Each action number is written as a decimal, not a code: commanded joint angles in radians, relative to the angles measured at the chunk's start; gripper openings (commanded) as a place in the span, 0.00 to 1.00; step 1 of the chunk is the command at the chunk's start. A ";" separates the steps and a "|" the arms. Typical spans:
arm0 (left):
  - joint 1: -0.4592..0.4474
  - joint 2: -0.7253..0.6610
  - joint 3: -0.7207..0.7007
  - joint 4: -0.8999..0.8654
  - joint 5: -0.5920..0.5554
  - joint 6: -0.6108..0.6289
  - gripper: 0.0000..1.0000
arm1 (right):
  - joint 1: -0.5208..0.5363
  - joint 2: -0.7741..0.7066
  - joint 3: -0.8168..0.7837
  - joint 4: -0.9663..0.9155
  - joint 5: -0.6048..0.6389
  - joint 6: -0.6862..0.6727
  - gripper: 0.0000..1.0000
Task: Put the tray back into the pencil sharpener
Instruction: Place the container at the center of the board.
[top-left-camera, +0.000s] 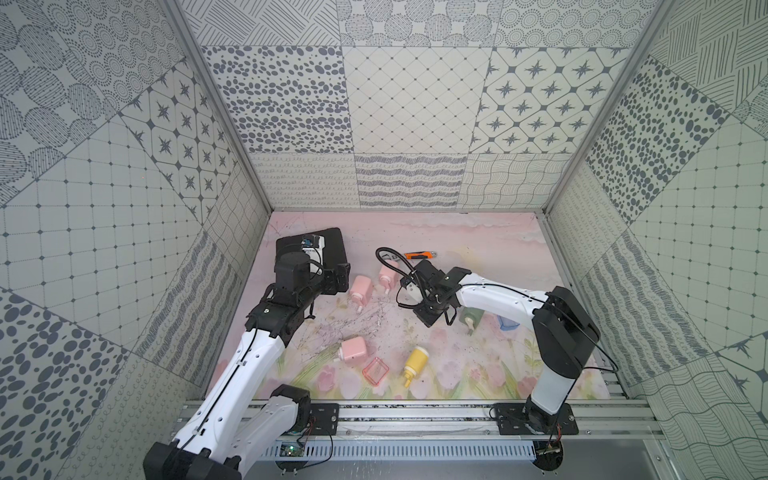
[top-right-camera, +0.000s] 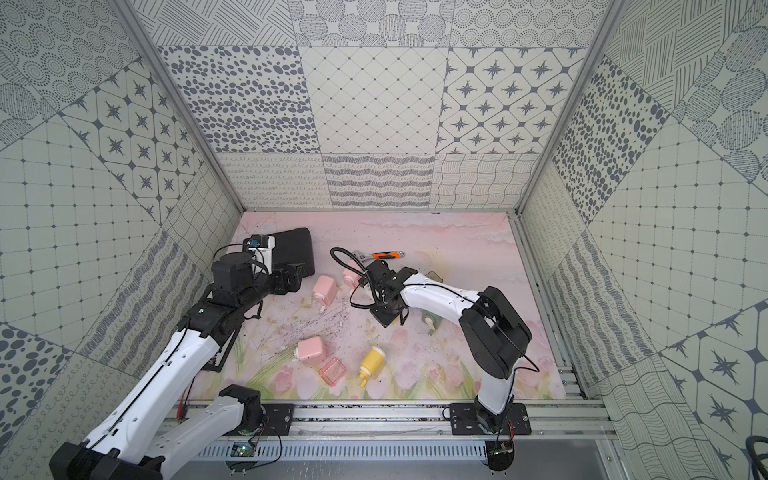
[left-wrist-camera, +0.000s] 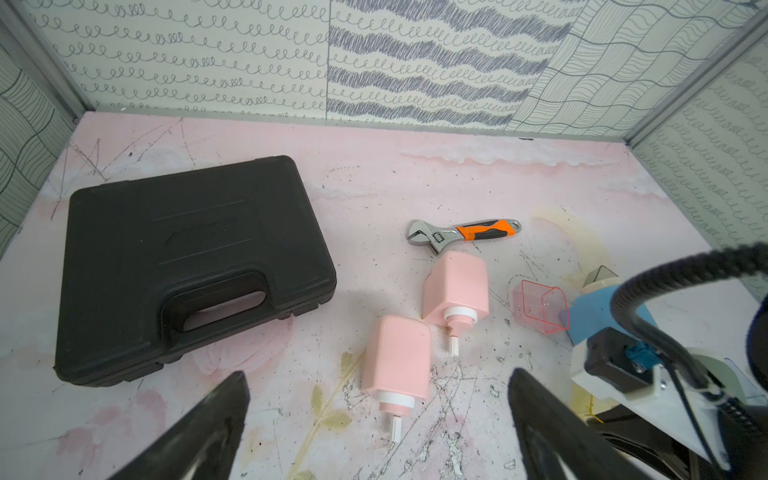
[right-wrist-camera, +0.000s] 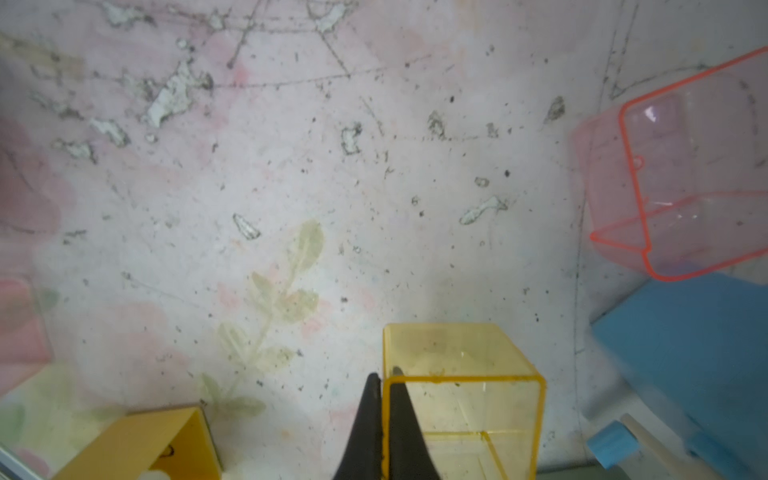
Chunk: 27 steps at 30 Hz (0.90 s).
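Observation:
A clear yellow tray (right-wrist-camera: 461, 399) hangs just above the mat in the right wrist view. My right gripper (right-wrist-camera: 384, 376) is shut on one of its side walls, one finger inside and one outside. The yellow pencil sharpener (top-left-camera: 415, 361) lies on its side near the front of the mat, and its body (right-wrist-camera: 141, 446) shows beside the tray, apart from it. In both top views the right wrist hides the tray. My left gripper (left-wrist-camera: 379, 374) is open over a pink sharpener (left-wrist-camera: 397, 361), holding nothing.
A black case (left-wrist-camera: 187, 266) lies at the back left and an orange-handled wrench (left-wrist-camera: 465, 232) at the back. Pink sharpeners (left-wrist-camera: 457, 291) (top-left-camera: 353, 349), pink trays (top-left-camera: 376, 370) (right-wrist-camera: 698, 187), a blue sharpener (right-wrist-camera: 685, 353) and a green one (top-left-camera: 471, 320) are scattered around.

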 joint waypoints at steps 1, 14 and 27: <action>0.004 -0.028 0.004 0.045 0.158 0.162 0.97 | -0.001 -0.047 -0.059 0.011 -0.045 -0.153 0.00; 0.003 -0.004 0.047 -0.044 0.411 0.324 0.94 | 0.009 0.051 -0.060 0.024 -0.026 -0.298 0.01; -0.003 0.013 0.147 -0.145 0.305 0.317 0.90 | 0.014 -0.067 -0.038 0.023 -0.048 -0.252 0.45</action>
